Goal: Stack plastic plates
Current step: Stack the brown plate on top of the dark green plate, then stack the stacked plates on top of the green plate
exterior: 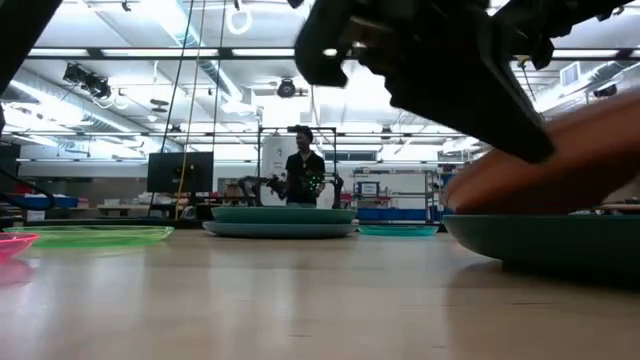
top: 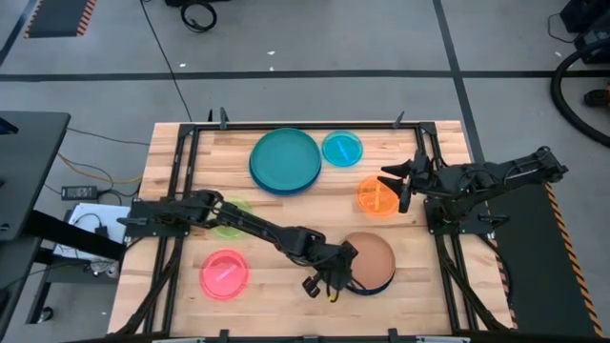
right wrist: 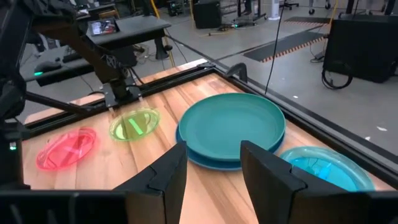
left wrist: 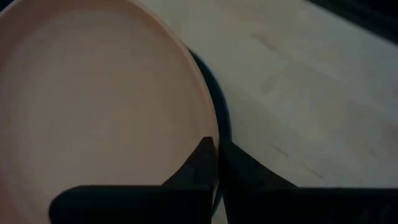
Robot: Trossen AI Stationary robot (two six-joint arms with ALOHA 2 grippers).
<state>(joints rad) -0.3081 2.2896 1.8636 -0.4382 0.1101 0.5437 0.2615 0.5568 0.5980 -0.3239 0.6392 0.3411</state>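
The tan-brown plate [top: 372,259] sits over the dark teal plate [top: 379,287] near the table's near edge. My left gripper [top: 335,270] is shut on the tan plate's left rim. My right gripper [top: 393,181] hangs open over the orange plate [top: 376,196], touching nothing. A teal plate [top: 286,157] lies on a blue plate [top: 272,183] at the far side, with the cyan plate [top: 341,148] beside them. The lime green plate [top: 229,217] lies partly under the left arm. The pink plate [top: 225,274] lies flat near the left. My left gripper [left wrist: 216,144] pinches the tan-brown plate's rim [left wrist: 210,127] between its two fingers, one finger over the plate's inner face and one outside the edge. It comes at the rim from the table's left. In the low view the plate [exterior: 560,160] is tilted above the dark teal plate [exterior: 545,240].
The teal-on-blue stack [right wrist: 230,127], the cyan plate [right wrist: 323,168], the green plate [right wrist: 134,124] and the pink plate [right wrist: 65,148] show ahead of my right gripper [right wrist: 214,149]. A black metal frame [top: 181,143] borders the wooden table. A person [exterior: 303,165] stands far behind the table.
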